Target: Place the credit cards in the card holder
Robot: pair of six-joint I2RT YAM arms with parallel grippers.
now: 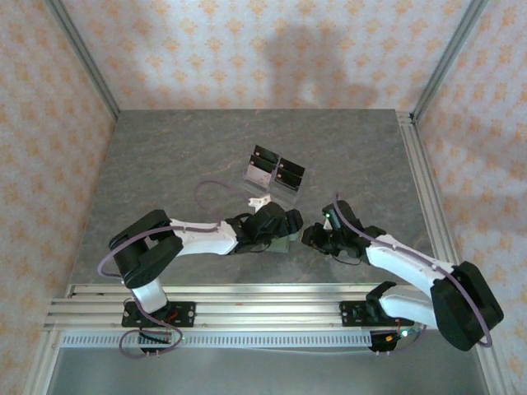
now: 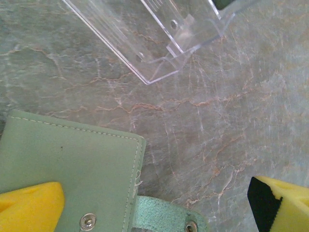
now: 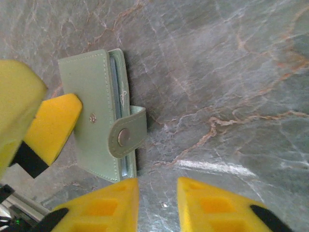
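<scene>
- Slippage risk: your fully spread left gripper [image 2: 155, 199] merely presses the card holder [image 3: 91, 104], which can skid toward three o'clock.
- Your right gripper [image 3: 158, 193], barely parted, grasps nothing.

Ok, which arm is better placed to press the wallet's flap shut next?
Right, probably. The right pincer hovers empty, narrowly open, close to the flap of the wallet. The left pincer is spread wide with one finger resting on the wallet, apparently steadying it.
</scene>
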